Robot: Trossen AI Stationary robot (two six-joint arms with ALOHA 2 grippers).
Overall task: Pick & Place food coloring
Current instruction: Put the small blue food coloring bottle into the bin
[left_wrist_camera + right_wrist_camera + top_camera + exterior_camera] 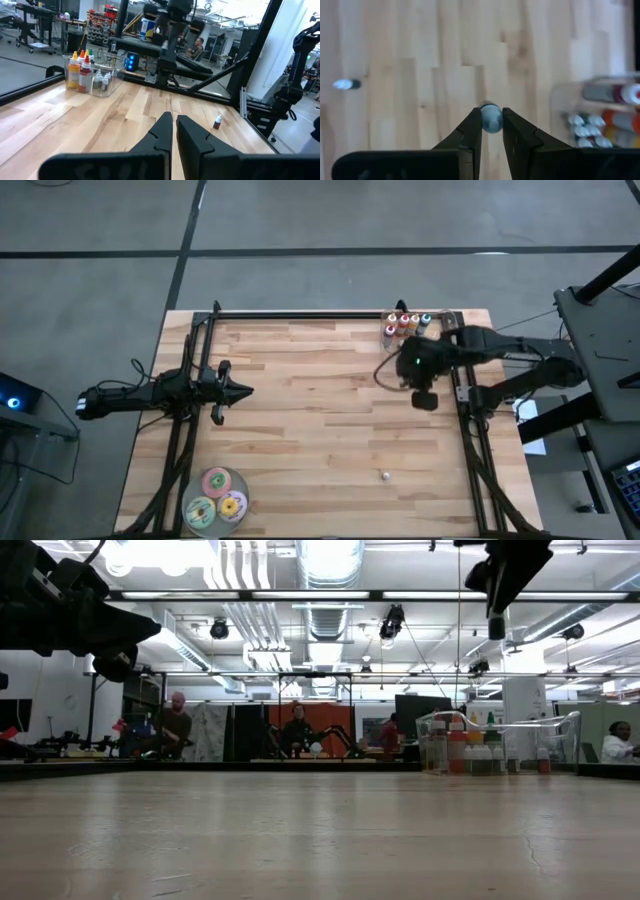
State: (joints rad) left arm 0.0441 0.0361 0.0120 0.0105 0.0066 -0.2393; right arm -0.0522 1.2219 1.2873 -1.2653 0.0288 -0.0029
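Pale wooden bench (320, 430) seen from above, with two dark arms entering from the frame's left and right edges. Right claw (491, 120) hangs above the bench in the upper right of the high view, just below a clear container (408, 326); in the right wrist view its fingers (470, 131) are clenched on a small pale-capped food coloring bottle (490, 117), gripped between the tips. Remaining bottles (405, 323), with red, orange and yellow bodies, stand together in the clear container at the upper right edge of the bench, along the far rail. One single bottle (385, 475) stands upright on bare wood in the lower right part of the high view, well apart from the container; the left wrist view shows it near the bench edge. Left claw (172, 121) waits at the left middle of the high view, its two fingers pressed nearly together and grasping nothing. Three flat round discs (216, 498), pink, green and yellow, lie in the lower left corner of the bench. People are visible in the room behind, in the low view
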